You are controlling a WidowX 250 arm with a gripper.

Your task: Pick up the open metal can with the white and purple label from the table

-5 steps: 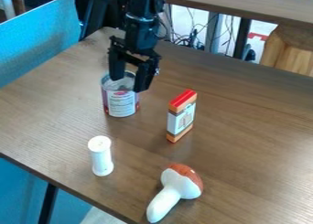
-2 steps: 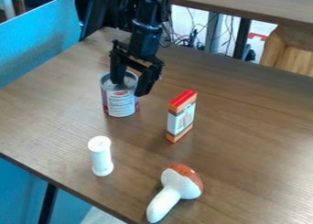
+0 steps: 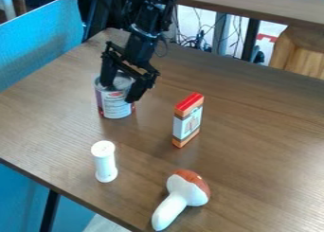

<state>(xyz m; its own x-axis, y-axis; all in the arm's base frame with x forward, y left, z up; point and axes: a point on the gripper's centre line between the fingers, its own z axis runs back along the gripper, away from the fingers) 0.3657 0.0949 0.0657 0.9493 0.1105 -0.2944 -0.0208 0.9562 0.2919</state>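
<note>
One can (image 3: 116, 105) stands upright near the far left part of the wooden bench (image 3: 253, 146), beneath the black arm (image 3: 144, 32), its pincer (image 3: 119, 93) spread wide at the rim, one finger over the top and the other by the side nearer the box (image 3: 187, 124). Whether either finger presses on the metal cannot be told from across the room. The can looks stiff, thin-walled and probably light if hollow, heavier if filled; its curved, labelled side may slip or turn under a poorly centered squeeze, and a hard pinch could dent it. The soundest hold would likely be across opposite walls, just below the rim, with both fingers level; a single finger on the lip risks tipping it. Compared with the frame from a moment earlier, the can has shifted slightly toward the left edge of the view, and the pincer has traveled the same way, its spread much the same, while the arm above leans at a steeper slant. The box, the white shaker (image 3: 104, 162) and the red-capped mushroom (image 3: 188, 191) have kept their places on the bench.
</note>
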